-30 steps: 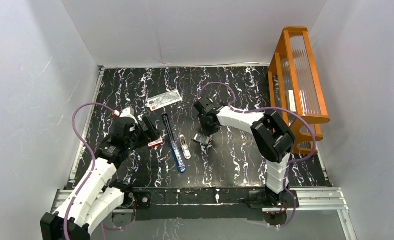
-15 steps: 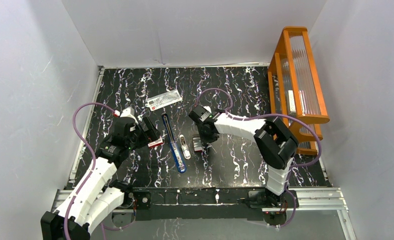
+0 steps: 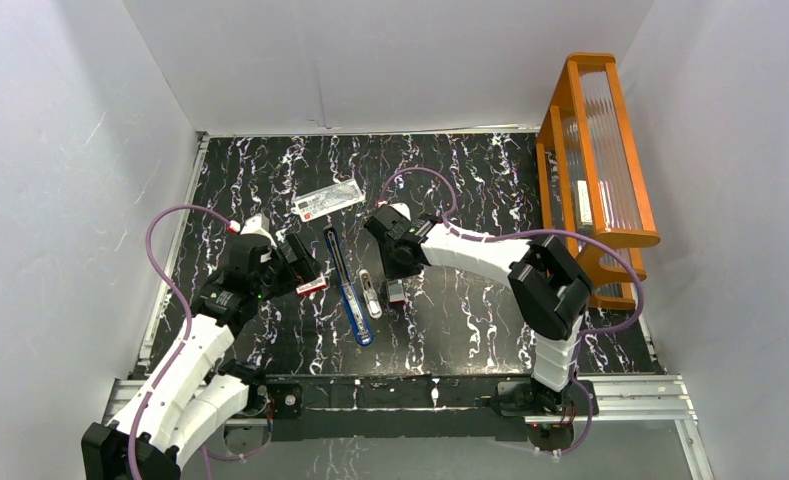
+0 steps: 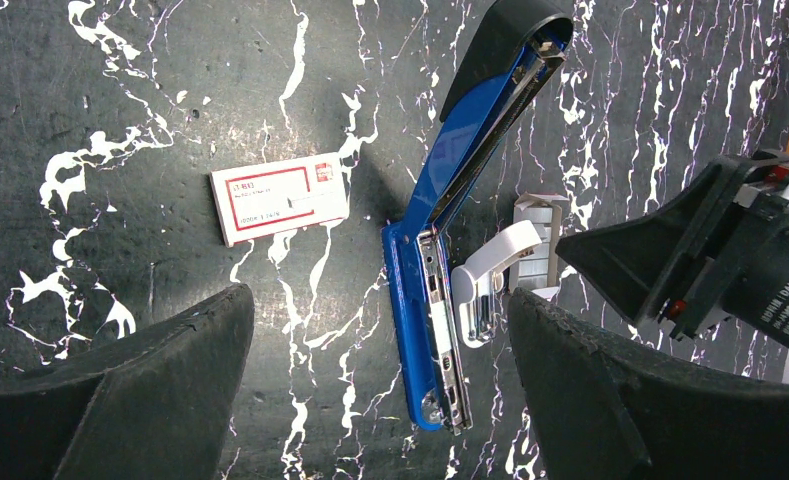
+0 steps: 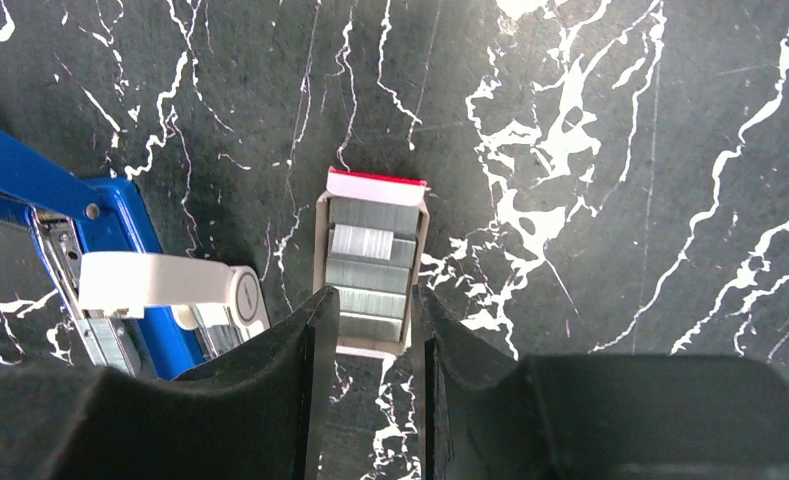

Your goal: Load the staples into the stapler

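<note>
The blue stapler (image 3: 350,295) stands opened, its black-capped upper arm pointing away and its silver rail (image 4: 438,330) exposed. The open tray of silvery staples (image 5: 373,262) lies just right of it (image 3: 395,291). The red-and-white sleeve (image 4: 280,205) lies to the stapler's left (image 3: 311,286). My right gripper (image 5: 375,305) hovers over the tray's far end, its jaws a narrow gap apart, straddling the farthest strip; I see no grip. My left gripper (image 4: 380,310) is wide open and empty above the red-and-white sleeve.
A white-and-silver piece (image 4: 485,290) lies between the stapler and the tray, also in the right wrist view (image 5: 160,283). A flat clear packet (image 3: 328,200) lies further back. An orange rack (image 3: 595,150) stands at the right edge.
My right gripper has moved left toward the stapler, and the staple tray has shifted left and nearer with it. The left arm has not moved.
</note>
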Tool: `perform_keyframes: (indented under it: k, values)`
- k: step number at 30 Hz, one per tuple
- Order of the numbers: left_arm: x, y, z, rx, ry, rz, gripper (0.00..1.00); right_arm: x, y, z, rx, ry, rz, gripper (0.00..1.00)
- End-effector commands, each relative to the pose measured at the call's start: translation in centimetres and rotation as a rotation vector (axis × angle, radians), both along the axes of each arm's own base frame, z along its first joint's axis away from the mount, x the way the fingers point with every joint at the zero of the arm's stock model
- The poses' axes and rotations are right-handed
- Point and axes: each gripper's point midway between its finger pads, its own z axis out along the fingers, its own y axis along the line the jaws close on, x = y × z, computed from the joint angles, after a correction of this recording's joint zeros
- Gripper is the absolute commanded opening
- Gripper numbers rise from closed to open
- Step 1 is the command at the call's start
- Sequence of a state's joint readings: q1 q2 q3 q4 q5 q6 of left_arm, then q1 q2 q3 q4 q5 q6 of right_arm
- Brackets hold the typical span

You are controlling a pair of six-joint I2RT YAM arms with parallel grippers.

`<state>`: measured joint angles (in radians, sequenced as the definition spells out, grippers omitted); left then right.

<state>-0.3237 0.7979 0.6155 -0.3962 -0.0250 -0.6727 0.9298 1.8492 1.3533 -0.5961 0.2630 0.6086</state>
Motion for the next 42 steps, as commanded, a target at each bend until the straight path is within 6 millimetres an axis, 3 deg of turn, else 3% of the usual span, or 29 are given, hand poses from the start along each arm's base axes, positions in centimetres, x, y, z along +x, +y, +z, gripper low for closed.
perform_keyframes:
  k: [1, 22, 33, 42]
  values:
    - [0.1, 0.0, 0.1, 0.005, -0.011, -0.003, 0.94, 1.4, 2.2, 0.9, 0.06, -0.028, -0.005, 0.41]
    - [0.1, 0.1, 0.0, 0.008, -0.01, 0.002, 0.94, 1.3, 2.5, -1.2, 0.016, 0.003, 0.013, 0.46]
    - [0.1, 0.1, 0.0, 0.008, -0.011, 0.002, 0.94, 1.2, 2.2, -2.2, -0.019, 0.014, 0.009, 0.43]
    - [0.1, 0.1, 0.0, 0.009, -0.009, 0.002, 0.94, 1.3, 2.2, -1.3, -0.012, -0.009, 0.005, 0.42]
